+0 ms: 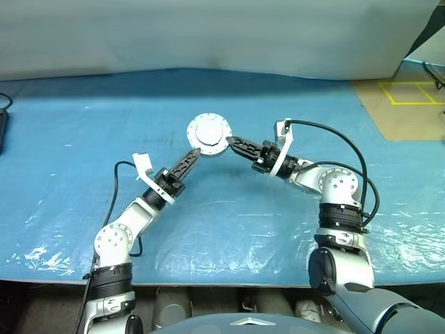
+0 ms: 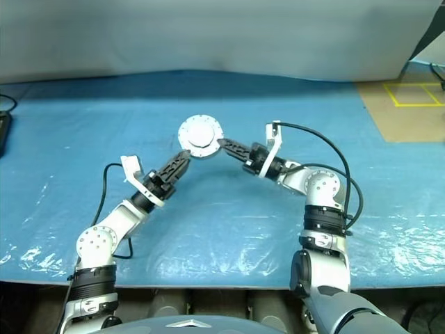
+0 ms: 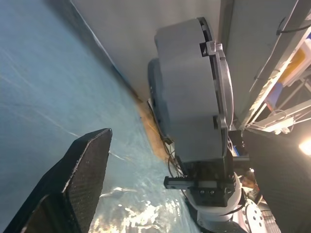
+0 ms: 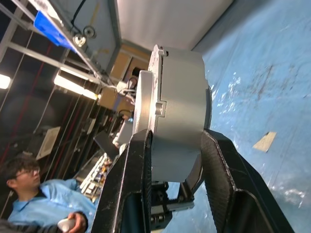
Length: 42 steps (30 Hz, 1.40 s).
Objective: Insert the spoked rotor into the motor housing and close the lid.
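The motor housing (image 1: 208, 135), with the lid (image 4: 146, 104) folded shut against it, hangs above the blue worktop (image 1: 83, 146), clamped edge-on between the fingers of the right claw (image 1: 231, 142), which grips its rim from the side. The left claw (image 1: 195, 152) stands open, its tips just beside the housing's opposite edge and gripping nothing; one finger (image 3: 73, 184) points past the case. The spoked rotor cannot be made out, presumably enclosed. The closing looks done or nearly so. To finish well, keep the right grip steady, check the lid sits flush all round, then lower it gently.
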### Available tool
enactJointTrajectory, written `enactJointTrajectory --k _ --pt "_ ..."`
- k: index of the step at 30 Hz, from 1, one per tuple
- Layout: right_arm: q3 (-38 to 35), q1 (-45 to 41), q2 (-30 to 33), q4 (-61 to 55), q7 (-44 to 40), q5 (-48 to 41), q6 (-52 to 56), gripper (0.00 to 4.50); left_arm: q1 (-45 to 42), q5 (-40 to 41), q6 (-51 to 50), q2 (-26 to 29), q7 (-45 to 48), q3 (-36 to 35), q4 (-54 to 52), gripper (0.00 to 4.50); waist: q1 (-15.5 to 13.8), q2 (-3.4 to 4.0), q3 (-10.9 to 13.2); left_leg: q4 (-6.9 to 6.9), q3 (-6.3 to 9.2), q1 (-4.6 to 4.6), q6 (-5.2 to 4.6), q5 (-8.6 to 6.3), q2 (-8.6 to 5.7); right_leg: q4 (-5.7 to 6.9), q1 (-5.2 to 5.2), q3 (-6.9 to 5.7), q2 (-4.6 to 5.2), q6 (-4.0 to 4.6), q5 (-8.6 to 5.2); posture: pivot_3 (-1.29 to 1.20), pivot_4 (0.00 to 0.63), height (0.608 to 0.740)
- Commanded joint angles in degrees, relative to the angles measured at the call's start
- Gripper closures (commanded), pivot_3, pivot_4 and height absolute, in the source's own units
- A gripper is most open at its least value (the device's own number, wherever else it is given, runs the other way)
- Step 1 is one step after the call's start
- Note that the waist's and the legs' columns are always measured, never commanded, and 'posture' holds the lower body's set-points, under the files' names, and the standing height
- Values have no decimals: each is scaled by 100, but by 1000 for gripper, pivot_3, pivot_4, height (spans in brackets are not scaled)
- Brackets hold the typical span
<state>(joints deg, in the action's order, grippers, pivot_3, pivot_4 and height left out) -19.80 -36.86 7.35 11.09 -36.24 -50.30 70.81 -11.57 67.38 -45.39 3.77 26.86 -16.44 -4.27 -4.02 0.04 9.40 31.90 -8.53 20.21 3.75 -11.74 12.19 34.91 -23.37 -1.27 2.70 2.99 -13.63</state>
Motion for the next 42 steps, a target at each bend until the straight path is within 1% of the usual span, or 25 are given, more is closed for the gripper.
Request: enactJointTrajectory --k 1,7,11,14,16,17,18,23,25,27,29,32,33,37,40,42 --pt "164 34 -68 -461 -209 -435 120 3423 -81 211 -41 -19 -21 23 -228 29 -1 0 0 0 0 0 0 0 0 0 0 0 0 0 0 0 150 740" --pt "411 215 -149 -721 -169 -559 237 3423 -189 83 115 -61 40 96 -139 29 -4 -1 0 0 3 0 0 0 -2 -1 1 0 0 -8 5 0 150 740" --pt "445 239 -149 -723 -114 -559 195 3423 -202 -45 236 -69 131 178 -184 29 -4 -1 0 0 4 -3 1 0 -3 -2 5 1 1 -11 6 0 150 740" --pt "378 174 -122 -609 -60 -525 113 3423 -176 -22 358 -111 135 91 -123 649 -4 -1 0 1 5 -2 1 0 -3 -2 5 1 1 -12 7 0 150 740" --pt "339 131 -106 -498 -8 -477 53 3423 -166 -19 433 -133 116 49 -100 1236 -3 -1 0 1 5 -2 1 1 -3 -2 6 1 1 -12 7 0 150 740" --pt "334 112 -96 -423 19 -429 3 3423 -170 -16 474 -149 98 27 -89 1652 -3 -1 0 1 6 -2 1 0 -4 -2 6 1 1 -13 7 0 150 740" --pt "335 101 -89 -373 35 -398 -33 3423 -174 -13 497 -161 86 11 -83 1832 -2 -1 0 2 5 -1 1 0 -5 -2 5 1 1 -13 7 0 150 740" --pt "394 -15 -81 36 236 -152 -199 3423 -253 -198 672 -220 -167 15 56 1839 -2 -1 0 3 6 -2 1 1 -4 0 7 1 1 -13 8 0 150 740" --pt "528 -21 -42 150 200 65 -500 3423 -246 -253 721 -228 -185 46 66 1839 -2 -1 0 6 7 0 1 1 -5 0 7 1 1 -14 9 0 150 740" --pt "669 12 30 165 18 195 -788 2649 -223 -288 764 -242 -186 73 61 1839 -3 -1 0 6 7 0 1 1 -5 0 7 1 1 -15 9 0 150 740" --pt "770 26 73 135 -26 398 -1149 2004 -208 -345 810 -260 -179 75 65 1839 -3 -1 0 8 8 1 1 1 -5 0 7 1 2 -16 9 0 150 740" --pt "1012 26 12 235 264 1219 -2400 993 -252 -562 1062 -296 -241 -10 144 1839 -1 -2 1 17 9 4 0 1 -5 4 7 1 1 -18 11 0 150 740" --pt "961 15 -77 299 255 1302 -2777 993 -334 -674 1244 -319 -333 -99 266 1839 3 -2 1 21 9 4 1 1 -4 6 7 0 1 -18 11 0 150 740" --pt "947 -144 -162 743 531 1771 -3557 993 -797 -1052 1988 -301 -623 -483 813 1839 17 -3 2 25 9 0 0 1 -3 12 7 2 1 -18 11 0 150 740" --pt "1192 -69 -45 850 285 2060 -3841 993 -1490 -1572 3023 -166 -1257 -1005 1746 1839 14 -8 5 36 10 0 0 1 -5 18 9 4 2 -18 11 0 150 740" --pt "1261 -13 -5 833 170 2093 -3864 993 -1940 -1753 3490 20 -1651 -1356 2435 1839 37 -22 13 41 14 -1 0 1 -5 25 8 5 0 -18 11 0 150 740"
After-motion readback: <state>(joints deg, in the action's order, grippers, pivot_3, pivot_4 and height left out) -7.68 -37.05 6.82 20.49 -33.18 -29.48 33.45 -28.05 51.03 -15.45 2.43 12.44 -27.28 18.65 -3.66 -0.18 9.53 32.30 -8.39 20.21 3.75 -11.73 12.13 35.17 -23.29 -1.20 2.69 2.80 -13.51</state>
